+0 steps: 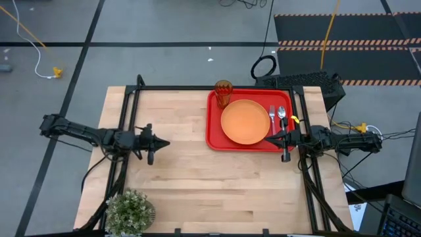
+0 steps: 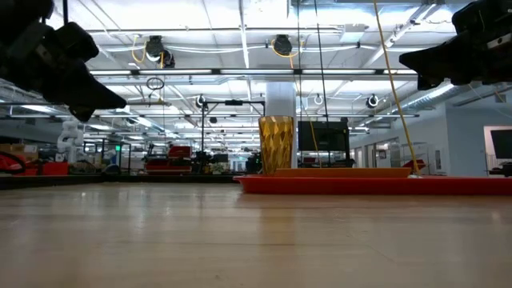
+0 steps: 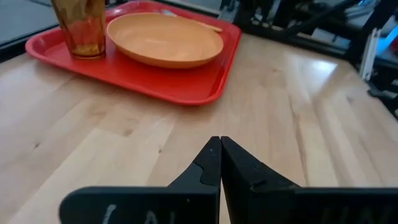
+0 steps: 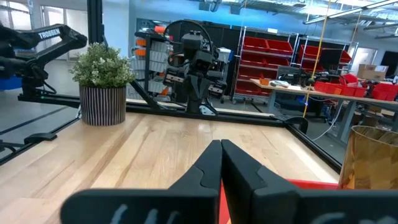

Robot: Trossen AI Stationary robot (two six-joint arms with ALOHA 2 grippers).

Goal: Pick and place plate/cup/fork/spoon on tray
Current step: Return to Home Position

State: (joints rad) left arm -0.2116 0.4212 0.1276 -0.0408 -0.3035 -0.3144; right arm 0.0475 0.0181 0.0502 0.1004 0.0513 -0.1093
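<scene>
The red tray [image 1: 214, 135] lies at the table's far right. On it rest the orange plate [image 1: 245, 122], the amber cup [image 1: 223, 93] standing upright at its far left corner, and the fork [image 1: 272, 117] and spoon [image 1: 282, 116] side by side along its right edge. In the left wrist view the tray [image 3: 155, 78], plate [image 3: 165, 40] and cup [image 3: 79, 28] show ahead. My left gripper [image 1: 168, 143] hovers shut above the table's left part, holding nothing. My right gripper [image 1: 266, 141] hovers shut above the tray's near right corner, holding nothing.
A potted plant [image 1: 129, 210] stands at the table's near left corner. Bare wood [image 1: 217, 191] stretches across the middle and near side. Black frame bars run along the table's far edge and both sides.
</scene>
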